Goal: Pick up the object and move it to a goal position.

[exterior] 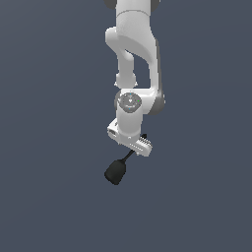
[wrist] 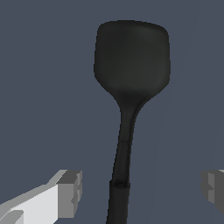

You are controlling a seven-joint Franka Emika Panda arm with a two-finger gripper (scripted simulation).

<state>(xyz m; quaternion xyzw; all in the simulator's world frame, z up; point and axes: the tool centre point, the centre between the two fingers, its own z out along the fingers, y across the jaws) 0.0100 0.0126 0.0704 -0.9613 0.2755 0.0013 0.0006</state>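
matte black object (wrist: 131,61), white claw (wrist: 142,190) with grey fingertips (wrist: 70,192)

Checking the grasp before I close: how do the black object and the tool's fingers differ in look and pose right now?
Colour: the black object is matte black throughout; the tool has grey fingers on a white body.
Shape: the object has a broad rounded head on a thin stem; the fingers are blocky.
Pose: the stem runs between the fingers, which stand apart on either side, not touching it.
Both are close together in the exterior view.

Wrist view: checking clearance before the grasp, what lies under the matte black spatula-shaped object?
Only plain dark grey floor shows around the matte black spatula-shaped object; beneath it is hidden. The gripper straddles its stem, open.
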